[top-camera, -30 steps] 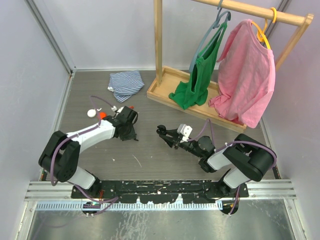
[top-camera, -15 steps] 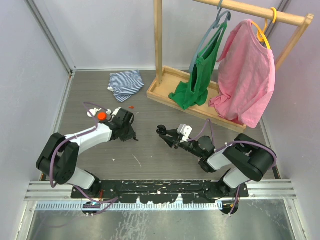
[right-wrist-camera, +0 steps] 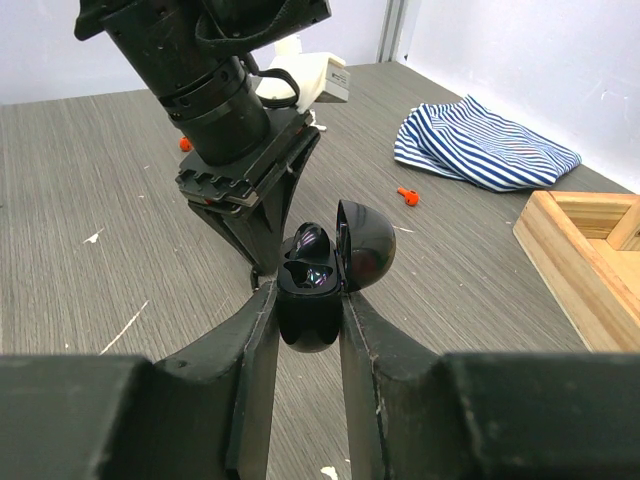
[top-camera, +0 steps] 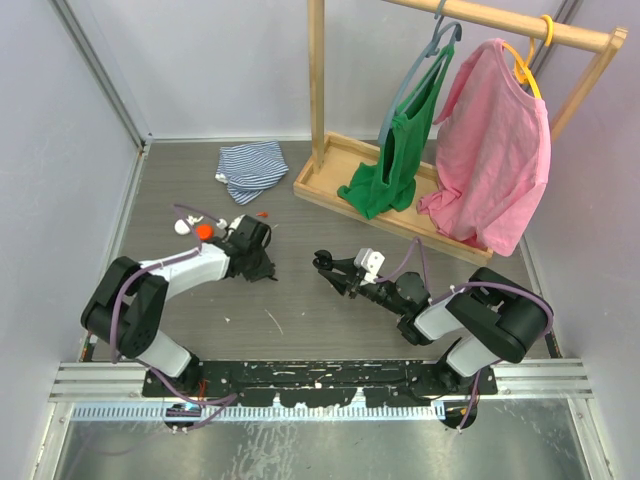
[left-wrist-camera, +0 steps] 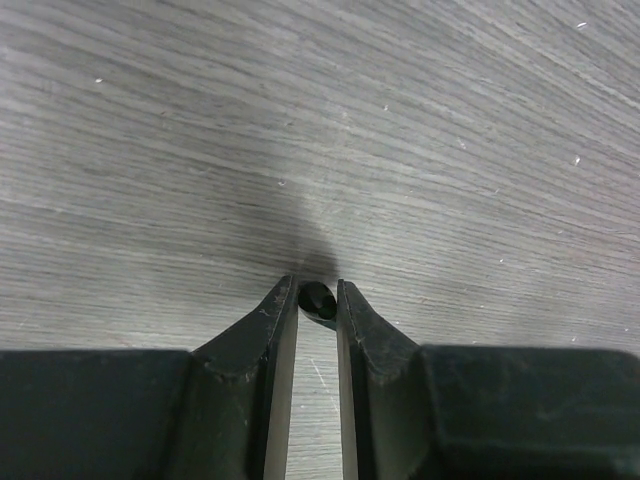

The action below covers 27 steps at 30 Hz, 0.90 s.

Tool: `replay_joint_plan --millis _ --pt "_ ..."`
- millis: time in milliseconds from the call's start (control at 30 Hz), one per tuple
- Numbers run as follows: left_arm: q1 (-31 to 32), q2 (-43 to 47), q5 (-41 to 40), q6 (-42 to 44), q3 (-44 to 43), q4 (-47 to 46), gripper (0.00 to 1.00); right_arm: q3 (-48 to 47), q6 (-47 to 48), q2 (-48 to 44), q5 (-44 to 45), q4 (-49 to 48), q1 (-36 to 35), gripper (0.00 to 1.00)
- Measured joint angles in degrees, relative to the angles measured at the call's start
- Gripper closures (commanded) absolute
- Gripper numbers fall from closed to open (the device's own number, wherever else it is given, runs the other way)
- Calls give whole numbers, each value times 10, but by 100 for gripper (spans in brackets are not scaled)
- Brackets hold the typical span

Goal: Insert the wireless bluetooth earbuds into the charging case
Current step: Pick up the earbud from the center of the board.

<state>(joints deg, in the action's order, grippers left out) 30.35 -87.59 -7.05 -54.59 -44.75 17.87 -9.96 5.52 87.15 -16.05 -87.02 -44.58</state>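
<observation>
Pinching left gripper [left-wrist-camera: 316, 290]: I see its fingers narrowed onto a black earbud [left-wrist-camera: 318, 300], low at the table [left-wrist-camera: 450, 120].
Right gripper [right-wrist-camera: 309, 292]: clamps the charging case [right-wrist-camera: 305, 325], which is open.
Case position: I read it raised, at the right gripper's tips.

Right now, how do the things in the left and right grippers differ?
The left gripper pinches a tiny earbud at its tips; the right gripper clamps the far bigger charging case. The earbud is a plain bead; the charging case has its lid open. Both are glossy black.
</observation>
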Motion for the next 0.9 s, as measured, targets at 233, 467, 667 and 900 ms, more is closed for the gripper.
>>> replay_joint_plan --millis 233,467,667,900 --pt "0 -25 4 16 -30 12 84 0 0 0 0 0 0 99" --pt "16 -42 -21 61 -73 70 86 0 0 0 0 0 0 99" --pt "38 -60 -60 123 -137 133 87 0 0 0 0 0 0 99" --pt "42 -63 -65 181 -148 158 87 0 0 0 0 0 0 99"
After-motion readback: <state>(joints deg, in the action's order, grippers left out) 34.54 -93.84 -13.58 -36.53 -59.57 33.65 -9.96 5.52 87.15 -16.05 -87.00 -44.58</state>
